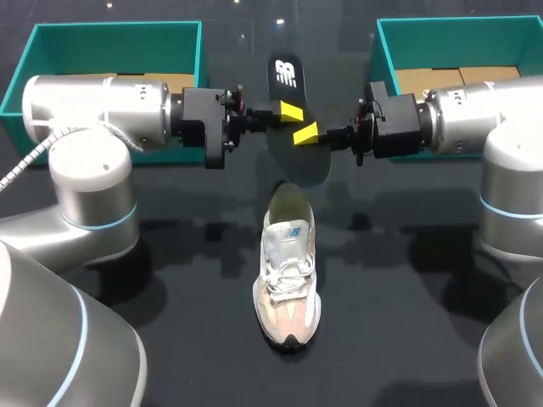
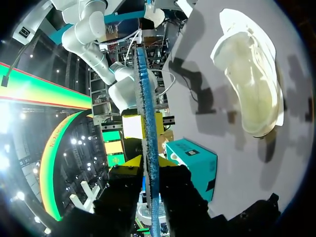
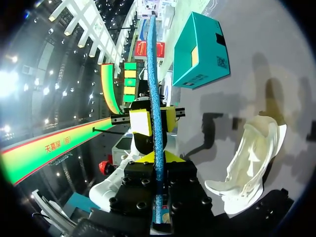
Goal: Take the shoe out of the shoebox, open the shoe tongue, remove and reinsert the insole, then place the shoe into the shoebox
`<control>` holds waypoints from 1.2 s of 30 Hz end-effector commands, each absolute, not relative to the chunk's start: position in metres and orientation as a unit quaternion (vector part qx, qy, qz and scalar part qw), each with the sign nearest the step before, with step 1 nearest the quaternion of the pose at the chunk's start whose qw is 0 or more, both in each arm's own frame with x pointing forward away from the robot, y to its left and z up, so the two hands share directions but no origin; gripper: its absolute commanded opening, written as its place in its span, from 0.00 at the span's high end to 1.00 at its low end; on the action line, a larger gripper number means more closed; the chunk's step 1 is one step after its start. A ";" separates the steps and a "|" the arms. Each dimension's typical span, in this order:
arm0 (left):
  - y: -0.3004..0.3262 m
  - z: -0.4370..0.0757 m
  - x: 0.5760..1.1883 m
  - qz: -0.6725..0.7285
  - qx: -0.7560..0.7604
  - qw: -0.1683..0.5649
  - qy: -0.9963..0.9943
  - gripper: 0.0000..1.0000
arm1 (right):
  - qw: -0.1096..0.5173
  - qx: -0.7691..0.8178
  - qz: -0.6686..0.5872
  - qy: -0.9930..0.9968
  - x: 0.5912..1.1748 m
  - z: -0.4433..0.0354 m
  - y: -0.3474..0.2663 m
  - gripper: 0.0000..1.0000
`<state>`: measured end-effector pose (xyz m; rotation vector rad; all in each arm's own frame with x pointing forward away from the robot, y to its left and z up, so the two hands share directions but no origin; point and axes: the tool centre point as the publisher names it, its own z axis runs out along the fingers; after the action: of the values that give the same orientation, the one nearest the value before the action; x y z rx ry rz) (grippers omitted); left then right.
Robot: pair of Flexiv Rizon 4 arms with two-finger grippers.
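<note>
Left shoebox sits at 10 o'clock. Left gripper, in from 9 o'clock, is clamped on the insole, which is up in the air at 12 o'clock. Below it the shoe lies on the table, toe towards 6 o'clock. Right gripper pinches the same insole from 3 o'clock. Right shoebox is at 2 o'clock.

The table is black and shiny. Small spots of light shine on it near the top middle.
</note>
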<state>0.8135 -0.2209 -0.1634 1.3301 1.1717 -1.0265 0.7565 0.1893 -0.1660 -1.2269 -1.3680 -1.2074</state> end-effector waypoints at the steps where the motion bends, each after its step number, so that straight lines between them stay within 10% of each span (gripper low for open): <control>1: -0.206 -0.160 0.809 -0.425 0.558 0.511 0.497 0.00 | 0.448 -0.500 -0.493 -0.553 0.752 -0.164 0.186 1.00; 36: -0.124 -0.195 0.764 -0.170 0.303 0.175 0.921 0.00 | 0.410 -0.506 -0.513 -0.559 0.776 -0.165 0.171 1.00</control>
<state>0.7749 -0.1336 -0.2071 1.1667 2.0786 -1.0145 0.7727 0.1675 -0.1607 -1.2810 -1.4096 -1.2931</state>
